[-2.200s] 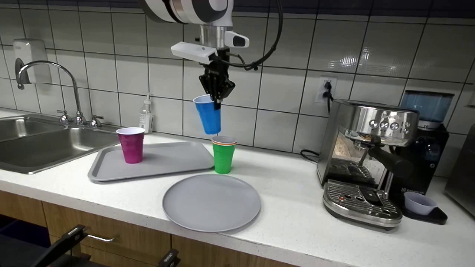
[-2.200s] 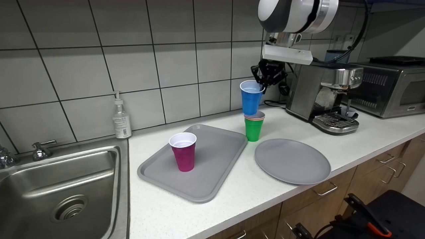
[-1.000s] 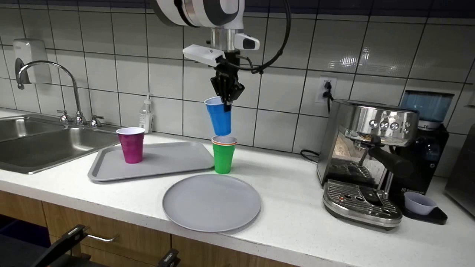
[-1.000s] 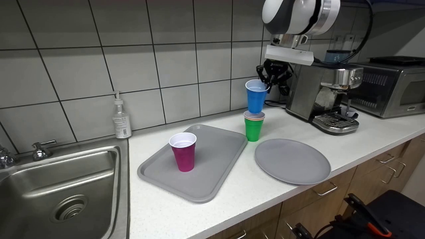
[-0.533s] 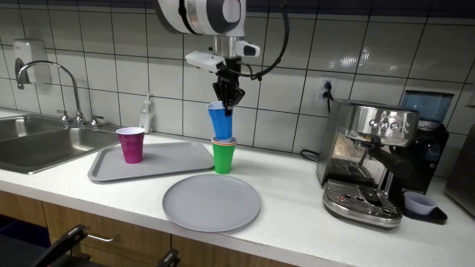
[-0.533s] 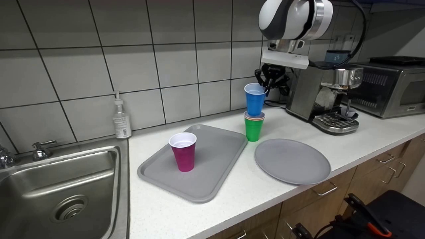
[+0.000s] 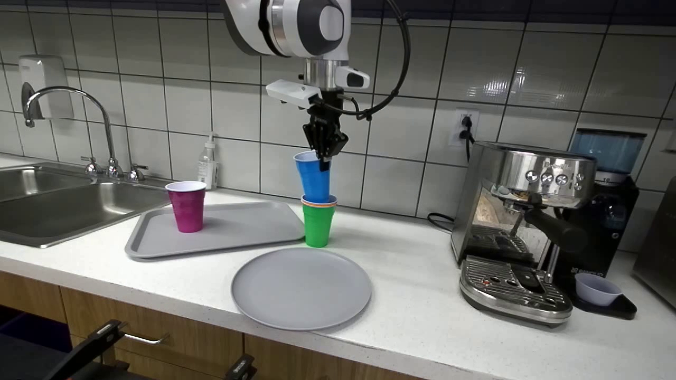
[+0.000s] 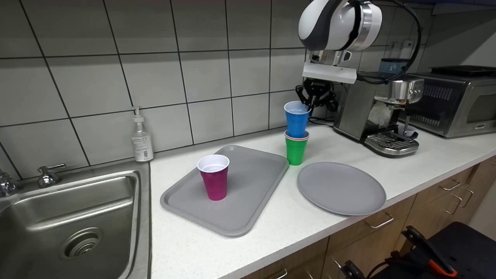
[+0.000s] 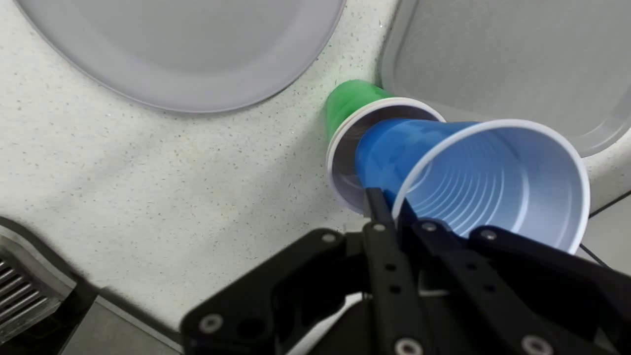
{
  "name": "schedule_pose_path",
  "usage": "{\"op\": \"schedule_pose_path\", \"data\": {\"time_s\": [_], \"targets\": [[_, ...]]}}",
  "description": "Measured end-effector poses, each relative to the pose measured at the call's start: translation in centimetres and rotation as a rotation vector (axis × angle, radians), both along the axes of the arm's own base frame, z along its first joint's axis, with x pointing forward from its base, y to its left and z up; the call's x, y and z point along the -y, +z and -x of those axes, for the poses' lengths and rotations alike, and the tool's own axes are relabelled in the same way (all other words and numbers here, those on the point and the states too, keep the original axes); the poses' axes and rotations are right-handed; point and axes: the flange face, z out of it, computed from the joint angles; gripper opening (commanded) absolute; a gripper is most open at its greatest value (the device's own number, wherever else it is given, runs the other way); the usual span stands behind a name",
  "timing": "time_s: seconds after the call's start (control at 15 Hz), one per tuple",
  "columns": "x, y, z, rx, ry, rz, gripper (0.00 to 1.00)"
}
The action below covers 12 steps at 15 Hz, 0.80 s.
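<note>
My gripper (image 7: 323,162) is shut on the rim of a blue cup (image 7: 312,182), one finger inside and one outside, as the wrist view (image 9: 387,204) shows. The blue cup has a pale inside and hangs slightly tilted. It also shows in an exterior view (image 8: 297,124) and the wrist view (image 9: 389,148). Its base is at the mouth of a green cup (image 7: 318,227), just inside the rim. The green cup stands upright on the counter, with orange and pale rims at its top. It also shows in an exterior view (image 8: 295,152) and the wrist view (image 9: 349,101).
A magenta cup (image 7: 187,211) stands on a grey tray (image 7: 253,224) beside the green cup. A round grey plate (image 7: 301,289) lies near the counter's front edge. A coffee machine (image 7: 523,211), a sink (image 8: 77,217), a soap bottle (image 8: 142,141) and the tiled wall surround them.
The gripper first carried the blue cup sideways, toward the coffee machine, until over the green cup. It then lowered, so the blue cup's base now reaches into the green cup's mouth.
</note>
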Motion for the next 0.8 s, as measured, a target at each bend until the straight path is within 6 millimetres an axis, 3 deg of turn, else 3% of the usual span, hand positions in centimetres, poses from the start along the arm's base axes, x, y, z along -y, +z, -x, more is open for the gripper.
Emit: {"op": "schedule_pose_path", "data": {"time_s": [0.8], "targets": [[0.3,-1.2,-1.2,-0.051,-0.032,-0.029,0.01]]}}
